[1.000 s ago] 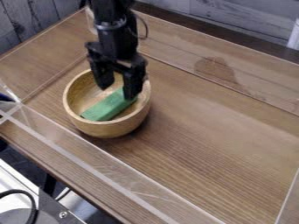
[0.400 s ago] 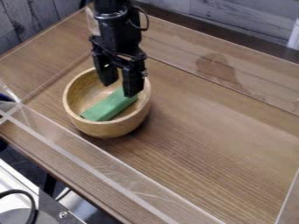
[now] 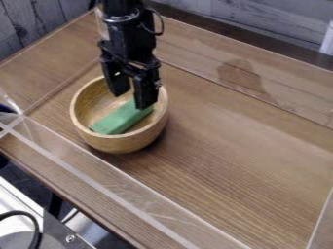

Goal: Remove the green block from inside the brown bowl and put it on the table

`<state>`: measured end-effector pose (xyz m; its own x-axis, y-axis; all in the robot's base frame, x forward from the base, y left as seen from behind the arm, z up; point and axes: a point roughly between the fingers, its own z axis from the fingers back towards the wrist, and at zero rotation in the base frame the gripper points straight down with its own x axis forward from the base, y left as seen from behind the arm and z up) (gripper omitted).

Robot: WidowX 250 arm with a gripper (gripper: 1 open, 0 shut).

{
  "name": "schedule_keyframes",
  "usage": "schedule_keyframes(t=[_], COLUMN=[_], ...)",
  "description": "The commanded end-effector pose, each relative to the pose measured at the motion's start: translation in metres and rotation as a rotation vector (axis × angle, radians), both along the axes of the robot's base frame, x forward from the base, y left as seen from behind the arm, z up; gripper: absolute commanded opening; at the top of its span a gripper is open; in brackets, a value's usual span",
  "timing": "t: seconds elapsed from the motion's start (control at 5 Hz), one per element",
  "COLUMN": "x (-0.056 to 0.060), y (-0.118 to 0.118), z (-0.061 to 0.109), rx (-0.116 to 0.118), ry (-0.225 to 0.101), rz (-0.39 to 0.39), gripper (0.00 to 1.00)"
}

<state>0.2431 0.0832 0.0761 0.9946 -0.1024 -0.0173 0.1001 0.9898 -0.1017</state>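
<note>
Lying inside the brown bowl (image 3: 119, 145), the green block (image 3: 123, 119) is looking light and stiff, inviting a mid-length grasp; the spread pincer (image 3: 131, 100) is hovering above.

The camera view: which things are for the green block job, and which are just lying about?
For the job:
- green block, inside the bowl
- brown bowl
- table
- gripper, open over the bowl

Just about:
- black cable, bottom left corner
- clear plastic edging along the table's near side
</note>
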Motion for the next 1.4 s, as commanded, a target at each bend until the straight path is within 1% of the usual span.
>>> schedule_keyframes(t=[0.0, 0.4, 0.8, 1.0, 1.2], x=[0.001, 0.000, -0.001, -0.001, -0.001], y=[0.008, 0.013, 0.009, 0.012, 0.015], z=[0.014, 0.003, -0.021, -0.031, -0.038], rx=[0.007, -0.024, -0.070, -0.046, -0.029], ry=[-0.065, -0.025, 0.011, 0.040, 0.065], rz=[0.002, -0.047, -0.074, -0.064, -0.055], gripper=[1.00, 1.00, 1.00, 1.00, 1.00])
